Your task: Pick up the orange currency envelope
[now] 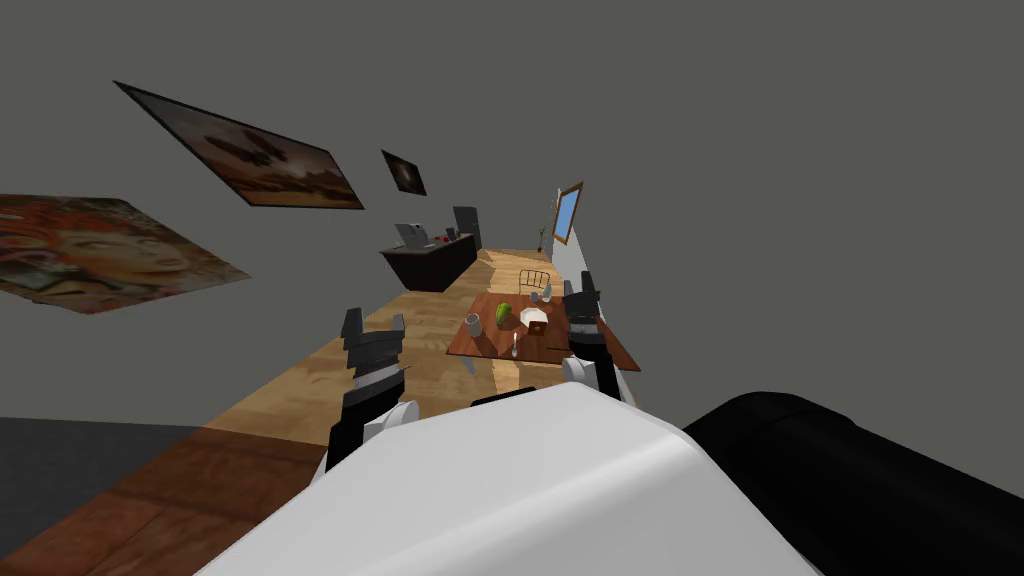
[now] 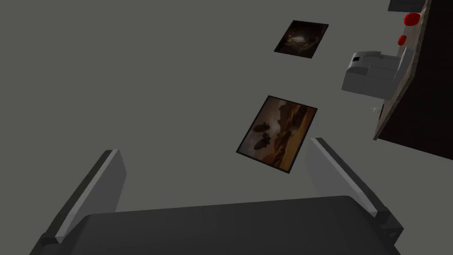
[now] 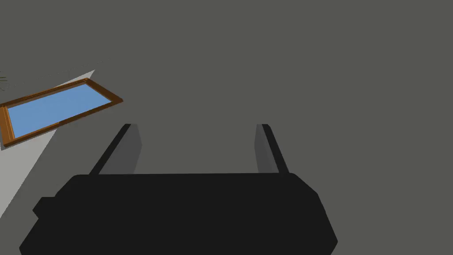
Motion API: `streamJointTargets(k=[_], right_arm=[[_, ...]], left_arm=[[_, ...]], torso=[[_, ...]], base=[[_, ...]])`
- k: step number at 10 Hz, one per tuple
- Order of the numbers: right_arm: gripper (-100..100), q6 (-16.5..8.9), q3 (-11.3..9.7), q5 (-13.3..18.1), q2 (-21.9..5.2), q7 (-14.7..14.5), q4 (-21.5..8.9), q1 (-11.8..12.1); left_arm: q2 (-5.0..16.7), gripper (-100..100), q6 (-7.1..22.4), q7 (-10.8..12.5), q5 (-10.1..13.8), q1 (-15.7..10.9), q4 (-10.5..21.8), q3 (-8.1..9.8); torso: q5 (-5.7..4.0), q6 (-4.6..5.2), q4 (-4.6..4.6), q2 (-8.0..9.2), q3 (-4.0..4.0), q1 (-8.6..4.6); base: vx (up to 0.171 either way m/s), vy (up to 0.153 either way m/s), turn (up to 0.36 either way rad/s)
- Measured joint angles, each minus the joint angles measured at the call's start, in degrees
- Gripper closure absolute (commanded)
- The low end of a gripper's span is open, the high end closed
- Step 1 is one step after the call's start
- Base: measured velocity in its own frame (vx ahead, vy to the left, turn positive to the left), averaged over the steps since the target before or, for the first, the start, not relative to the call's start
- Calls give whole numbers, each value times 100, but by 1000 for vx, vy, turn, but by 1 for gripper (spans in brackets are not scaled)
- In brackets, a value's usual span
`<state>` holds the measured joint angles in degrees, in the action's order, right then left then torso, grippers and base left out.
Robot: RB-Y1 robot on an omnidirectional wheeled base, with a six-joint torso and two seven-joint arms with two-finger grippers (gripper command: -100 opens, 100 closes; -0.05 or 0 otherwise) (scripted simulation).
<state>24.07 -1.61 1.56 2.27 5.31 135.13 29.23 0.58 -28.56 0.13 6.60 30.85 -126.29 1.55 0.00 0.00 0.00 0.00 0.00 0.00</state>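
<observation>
**Both grippers released, envelope far off on the brown bench**

A pale wood floor (image 1: 300, 390) runs from the lower left of the head view towards the centre, between dark grey walls (image 1: 750, 150). A framed picture (image 1: 250, 155) hangs in the upper left and a blue window (image 1: 567, 213) sits just right of centre.

The brown bench (image 1: 492, 348) stands right of centre. On it the orange envelope (image 1: 538, 327) shows as a small orange-brown patch, touching the lower edge of a white thing (image 1: 533, 316). Its shape is too small to make out. A green thing (image 1: 503, 314) and a grey cup (image 1: 473, 323) stand to its left, and a wire rack (image 1: 535, 278) stands at the far end.

The right arm crosses in front of the bench's right part and hides what lies there.

The left gripper (image 1: 374, 322) hangs over the floor, left of the bench. The right gripper (image 1: 582, 288) is raised before the bench's far right. Each wrist view shows its fingers spread wide with nothing between them.

A dark bench (image 1: 430, 265) lies further back. The left wrist view shows it closer, with a grey boxy machine (image 2: 371, 75) and two red things (image 2: 411, 18) on top.
</observation>
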Motion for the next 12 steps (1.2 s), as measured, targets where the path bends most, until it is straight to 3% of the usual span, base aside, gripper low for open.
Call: streamJointTargets(k=[8, 12], right_arm=[[-100, 264, -169, 330, -1322, -176, -692, -111], [-100, 425, -380, 602, -1908, -335, -1186, -201]], left_arm=[[0, 0, 0, 0, 0, 0, 0, -1], [0, 0, 0, 0, 0, 0, 0, -1]], torso=[[5, -2, -1, -4, -2, 21], [6, -2, -2, -10, -6, 28]], base=[[5, 75, 172], [27, 63, 173]])
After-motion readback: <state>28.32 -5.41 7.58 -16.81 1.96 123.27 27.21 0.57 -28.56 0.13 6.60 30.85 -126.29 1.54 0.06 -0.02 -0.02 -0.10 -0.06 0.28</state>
